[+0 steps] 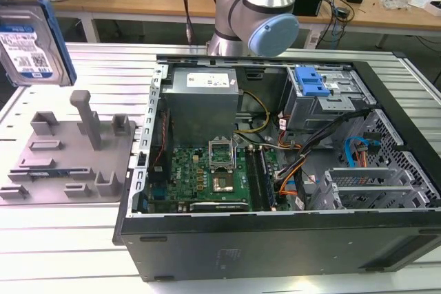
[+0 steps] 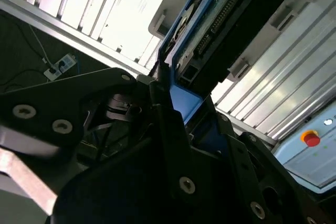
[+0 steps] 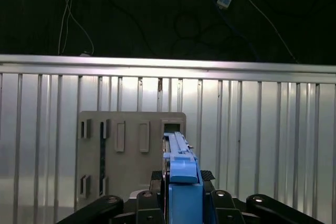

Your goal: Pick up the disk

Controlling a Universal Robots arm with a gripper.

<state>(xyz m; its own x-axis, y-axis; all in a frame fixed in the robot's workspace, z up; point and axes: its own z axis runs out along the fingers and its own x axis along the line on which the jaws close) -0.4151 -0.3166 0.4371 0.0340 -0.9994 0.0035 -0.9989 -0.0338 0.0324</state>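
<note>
The disk (image 1: 31,39) is hanging in the air at the exterior view's upper left, well above the grey fixture (image 1: 65,153) and clear of its tall post (image 1: 86,118). In the second wrist view the gripper (image 2: 173,108) is clamping the disk (image 2: 220,24) by its blue rail (image 2: 181,100), with the connector edge pointing away from the black fingers. In the first wrist view the disk (image 3: 181,177) is standing edge-on between the jaws, directly over the fixture (image 3: 126,150) lying on the ribbed table (image 3: 262,129).

The pick looks essentially done: the disk is lifted and touching nothing below. Doing this step well means keeping the squeeze on the rails firm and even, since the grip is narrow and the drive is heavy for its thickness. It also means holding it level and clear of the post and of the open computer case (image 1: 275,170) beside the fixture.
</note>
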